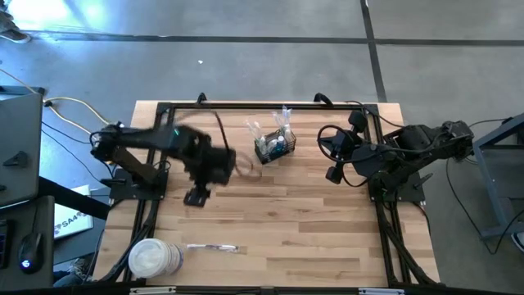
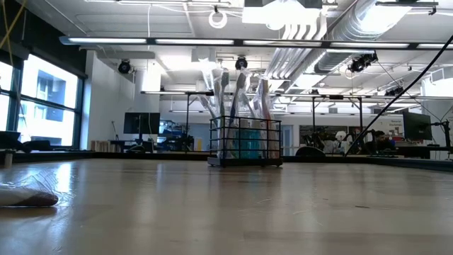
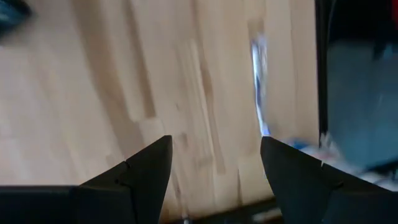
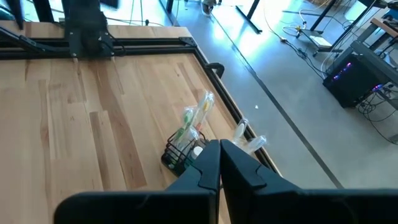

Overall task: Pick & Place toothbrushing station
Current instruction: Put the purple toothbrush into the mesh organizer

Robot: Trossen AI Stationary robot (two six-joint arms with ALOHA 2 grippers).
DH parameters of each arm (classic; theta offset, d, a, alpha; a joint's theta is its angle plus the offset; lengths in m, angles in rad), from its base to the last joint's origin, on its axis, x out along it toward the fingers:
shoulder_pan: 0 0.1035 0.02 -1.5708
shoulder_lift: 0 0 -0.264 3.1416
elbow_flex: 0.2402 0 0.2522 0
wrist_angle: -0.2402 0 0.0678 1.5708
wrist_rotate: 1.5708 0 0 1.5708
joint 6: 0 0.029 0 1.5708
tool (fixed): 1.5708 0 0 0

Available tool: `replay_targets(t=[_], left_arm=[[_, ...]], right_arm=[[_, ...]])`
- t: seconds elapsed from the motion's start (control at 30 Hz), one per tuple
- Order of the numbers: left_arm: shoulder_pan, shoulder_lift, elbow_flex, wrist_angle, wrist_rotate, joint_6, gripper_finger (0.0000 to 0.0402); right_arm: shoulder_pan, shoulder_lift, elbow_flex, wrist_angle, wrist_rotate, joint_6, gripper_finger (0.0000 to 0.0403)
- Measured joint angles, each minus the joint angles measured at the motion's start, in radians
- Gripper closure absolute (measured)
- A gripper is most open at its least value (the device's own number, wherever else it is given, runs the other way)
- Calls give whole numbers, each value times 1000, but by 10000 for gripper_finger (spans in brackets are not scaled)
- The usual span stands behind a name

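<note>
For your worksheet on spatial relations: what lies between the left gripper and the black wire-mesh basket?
Only bare wooden table, per the high view, between left gripper and black wire-mesh basket.

Bright ceiling lights (image 2: 218, 17); left arm (image 1: 176, 147) motion-blurred

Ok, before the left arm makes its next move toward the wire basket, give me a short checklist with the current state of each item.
1. Toothbrushing station upright on the table: ok, it stands level in the low view with packaged brushes sticking up.
2. Left gripper open and empty: ok, fingers apart with only bare wood between them.
3. Left gripper lined up with the basket: not ok, it is still off to the basket's left side.
4. Right gripper out of the way: ok, shut and held back near the table's right edge.
5. Path clear: ok; the white tub and loose wrapped brush lie by the near edge.
</note>
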Motion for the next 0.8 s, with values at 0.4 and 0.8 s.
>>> replay_targets(t=[0.4,0.8], left_arm=[[-239,2,-383,117,79,-45,158],[-250,-76,-543,426,75,-192,158]], right_arm=[[0,0,0,-1,-41,3,400],[0,0,0,-1,-71,2,400]])
